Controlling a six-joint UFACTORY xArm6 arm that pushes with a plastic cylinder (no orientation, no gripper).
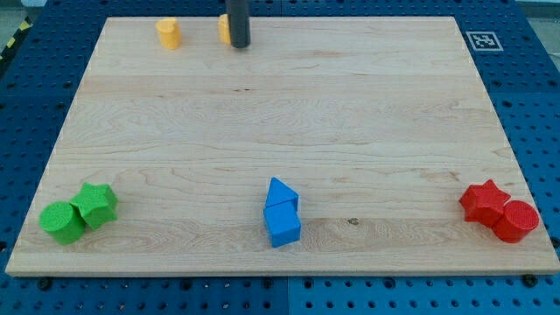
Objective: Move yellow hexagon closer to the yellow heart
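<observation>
Both yellow blocks [168, 32] [224, 29] hug the board's top edge [350, 17].

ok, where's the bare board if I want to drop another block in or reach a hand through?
The whole middle is bare, between the top yellow pair and the bottom row. Bottom gaps lie either side of the blue blocks, toward the green pair and the red pair. Crowded: top edge, where my tip sits against a partly hidden yellow block, right of the other yellow block.

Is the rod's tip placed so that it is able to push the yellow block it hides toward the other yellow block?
Probably yes. My tip stands at the right side of the partly hidden yellow block, and bare board lies between it and the other yellow block on the view's left.
</observation>
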